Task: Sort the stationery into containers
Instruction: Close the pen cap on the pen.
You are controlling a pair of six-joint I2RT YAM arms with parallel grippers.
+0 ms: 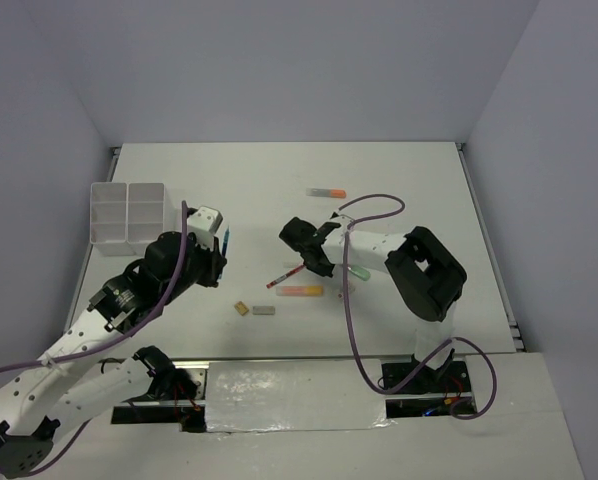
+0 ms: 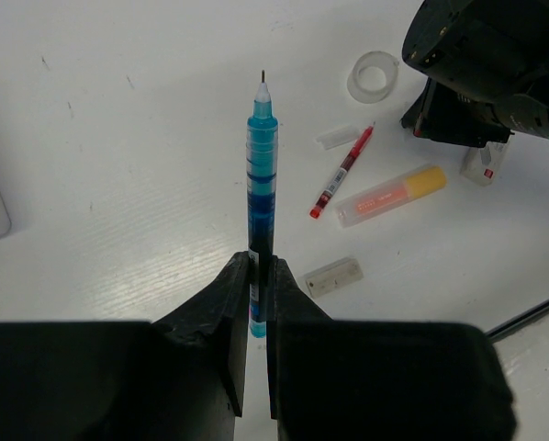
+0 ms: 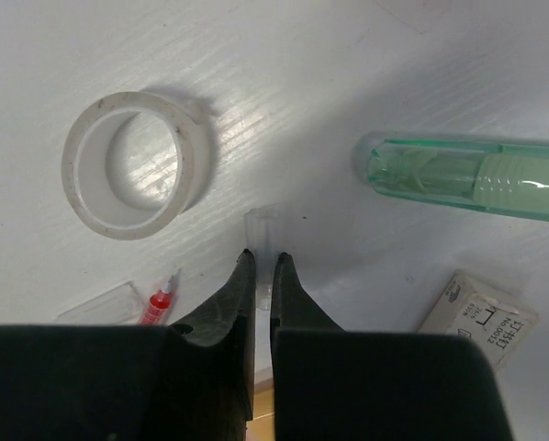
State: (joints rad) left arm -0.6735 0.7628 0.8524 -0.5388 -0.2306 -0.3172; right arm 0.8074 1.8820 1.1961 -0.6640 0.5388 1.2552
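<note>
Table (image 1: 379, 180) | blue pen (image 2: 261, 175) 1 | red pen (image 2: 341, 175) 1 | tape ring (image 3: 190, 165) 1

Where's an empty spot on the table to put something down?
Bare patches: the far strip between the box and the orange marker, and the right side past the right arm. Crowded: the middle, around the red pen, highlighter and erasers.
</note>
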